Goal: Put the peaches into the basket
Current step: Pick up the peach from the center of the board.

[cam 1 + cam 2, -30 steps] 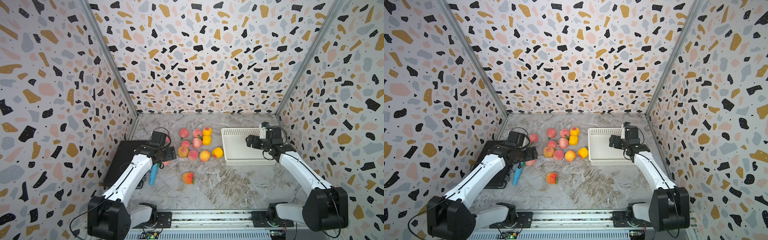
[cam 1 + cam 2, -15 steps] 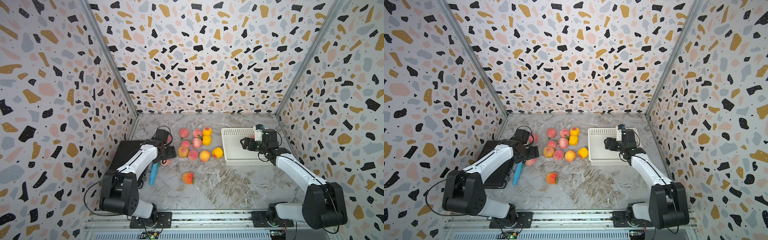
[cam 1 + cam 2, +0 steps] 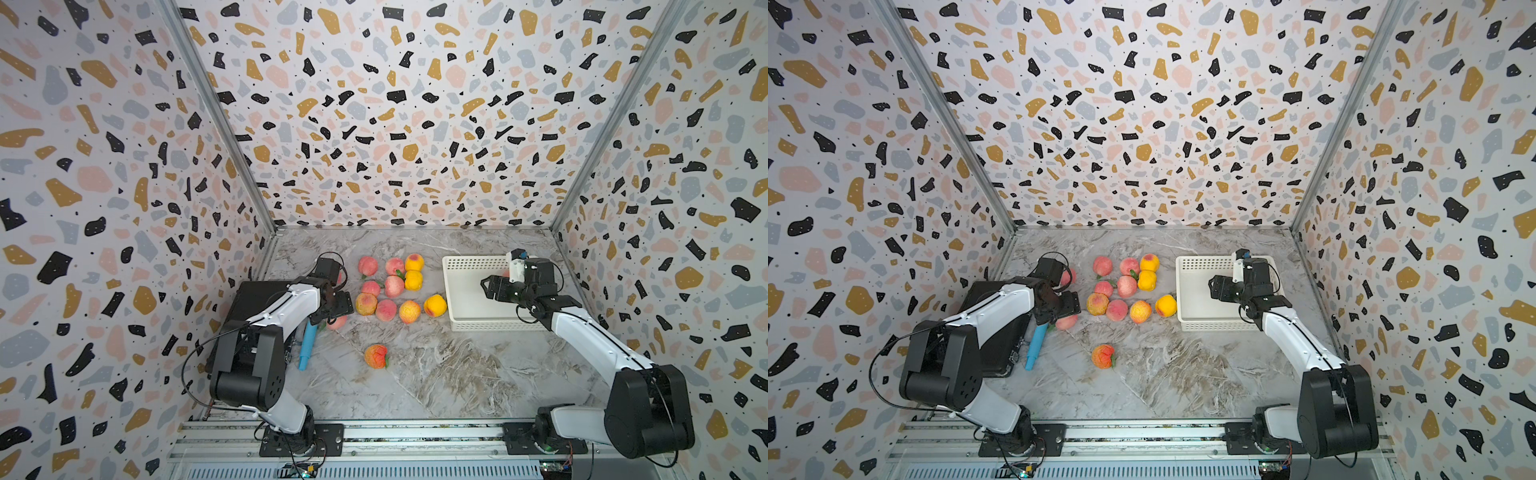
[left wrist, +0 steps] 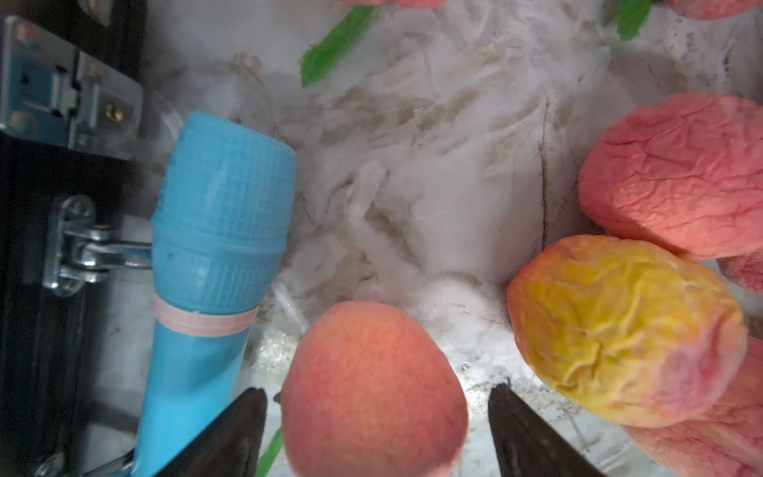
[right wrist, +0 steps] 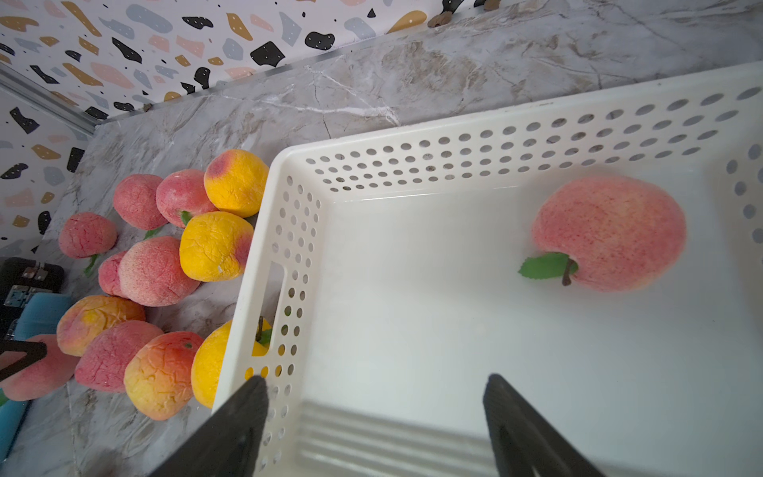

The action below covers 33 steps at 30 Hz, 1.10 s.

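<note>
A marble tabletop (image 3: 436,374) enclosed by speckled terrazzo-pattern walls. Ten or so peaches (image 3: 394,286) sit bunched near the middle, touching one another. They are wrinkled, matte fruits in pink-red, orange-pink and bright yellow-orange, some with small green leaves. A lone peach (image 3: 376,356), orange-red with a leaf, lies apart, nearer the robot's base. Just to the right of the bunch stands the basket (image 3: 490,325), white plastic and shallow, with rows of round holes in its walls and a slot handle. Inside it lies one pink peach (image 5: 609,233), finely speckled, with a brown stem and a green leaf. The right gripper (image 5: 374,379) hangs over the basket with its jaws spread wide and nothing between them. The left gripper (image 4: 380,388) is low at the bunch's left edge. Its jaws stand wide apart on either side of a smooth orange-pink peach (image 4: 371,392), with a gap showing on each side. Beside that peach lies a blue cylindrical tool (image 4: 214,247), next to a black case (image 3: 257,295) with metal latches.
</note>
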{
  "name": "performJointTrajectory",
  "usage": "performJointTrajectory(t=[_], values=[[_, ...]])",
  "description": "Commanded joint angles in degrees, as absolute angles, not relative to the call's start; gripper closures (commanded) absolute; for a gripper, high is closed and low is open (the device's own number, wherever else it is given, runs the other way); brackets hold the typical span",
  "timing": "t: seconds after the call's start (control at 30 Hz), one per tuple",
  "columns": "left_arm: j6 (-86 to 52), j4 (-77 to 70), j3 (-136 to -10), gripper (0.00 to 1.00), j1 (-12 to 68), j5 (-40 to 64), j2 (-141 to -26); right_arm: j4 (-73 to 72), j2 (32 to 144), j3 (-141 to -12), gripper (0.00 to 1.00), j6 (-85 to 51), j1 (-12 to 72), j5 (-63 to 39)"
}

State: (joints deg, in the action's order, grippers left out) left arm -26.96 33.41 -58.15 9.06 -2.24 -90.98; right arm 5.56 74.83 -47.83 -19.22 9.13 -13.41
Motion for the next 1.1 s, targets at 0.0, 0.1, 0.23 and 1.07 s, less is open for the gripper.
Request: performJointTrajectory(t=[0.0, 0.1, 0.23, 1.07], values=[[-26.6, 31.8, -58.5, 0.17, 9.0, -1.4, -91.4, 6.1, 73.4, -49.4, 0.16, -18.9, 9.3, -13.7], [-26.8, 32.2, -58.4, 0.17, 9.3, -1.2, -91.9, 6.3, 73.5, -49.5, 0.16, -19.0, 9.4, -13.7], [-27.0, 32.2, -58.1, 0.24, 9.7, -1.2, -91.7, 6.9, 73.6, -49.7, 0.17, -18.8, 9.4, -13.3], [-26.2, 33.9, -56.0, 0.64, 10.9, -0.6, -84.5, 8.0, 74.9, -50.3, 0.16, -18.5, 9.4, -10.8]])
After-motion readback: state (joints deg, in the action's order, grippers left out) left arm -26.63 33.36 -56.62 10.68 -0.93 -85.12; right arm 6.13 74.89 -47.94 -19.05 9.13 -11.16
